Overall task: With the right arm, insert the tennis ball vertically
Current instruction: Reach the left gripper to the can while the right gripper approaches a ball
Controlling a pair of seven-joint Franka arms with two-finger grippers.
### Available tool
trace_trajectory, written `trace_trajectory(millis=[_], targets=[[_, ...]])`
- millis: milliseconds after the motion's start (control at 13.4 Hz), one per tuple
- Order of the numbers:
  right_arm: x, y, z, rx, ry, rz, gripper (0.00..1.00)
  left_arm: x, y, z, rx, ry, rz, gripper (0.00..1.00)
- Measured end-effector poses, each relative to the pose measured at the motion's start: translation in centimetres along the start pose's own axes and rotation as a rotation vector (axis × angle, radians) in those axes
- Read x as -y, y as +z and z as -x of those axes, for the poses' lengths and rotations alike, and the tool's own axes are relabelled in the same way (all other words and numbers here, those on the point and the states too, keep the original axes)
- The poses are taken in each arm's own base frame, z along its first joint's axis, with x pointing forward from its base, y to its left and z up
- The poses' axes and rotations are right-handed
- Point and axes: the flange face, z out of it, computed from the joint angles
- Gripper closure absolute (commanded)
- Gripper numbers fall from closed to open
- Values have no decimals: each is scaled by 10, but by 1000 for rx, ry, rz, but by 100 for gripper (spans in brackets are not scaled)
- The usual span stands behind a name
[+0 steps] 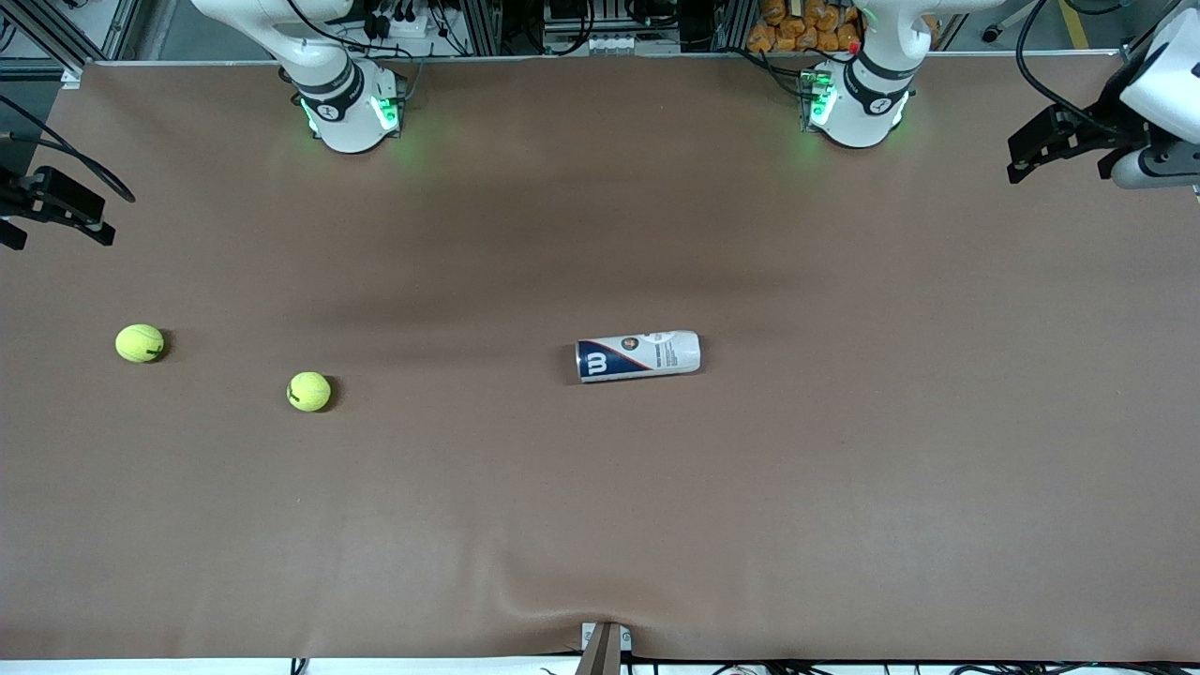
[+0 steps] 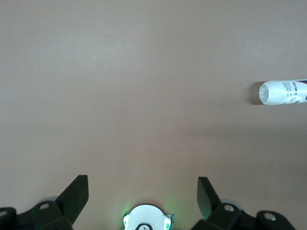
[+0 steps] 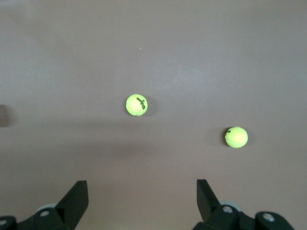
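Brown cloth covers the surface point(image 1: 600, 525), and nothing on it is held yet. Nearest the front camera lies a fuzzy yellow-green tennis ball point(image 1: 308, 391), toward the right arm's end. A white and navy cylindrical tennis-ball can point(image 1: 637, 355) lies on its side near the middle, slightly farther back. A second yellow-green tennis ball point(image 1: 140, 342) sits about as far back, closer to the surface's edge.

Both balls look light, springy and felt-covered, so they should grip well but roll if nudged; pinching one across its widest part seems safest. The can looks light and smooth, likely to roll, and must stand upright for a vertical insertion.

The right gripper point(image 3: 141, 201) hovers above the balls, jaws spread. The left gripper point(image 2: 143, 199) waits high over bare cloth, jaws spread too.
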Motion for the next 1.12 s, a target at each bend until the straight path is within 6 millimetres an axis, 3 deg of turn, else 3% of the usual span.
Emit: trace_trajectory(millis=[746, 970, 1119], targets=[[-2, 9, -4, 17, 4, -1, 0, 3, 13, -21, 24, -6, 4, 0], [-15, 41, -18, 74, 31, -5, 0, -20, 18, -23, 33, 37, 0, 0], [-21, 52, -23, 89, 41, -7, 0, -41, 20, -22, 38, 76, -4, 0]])
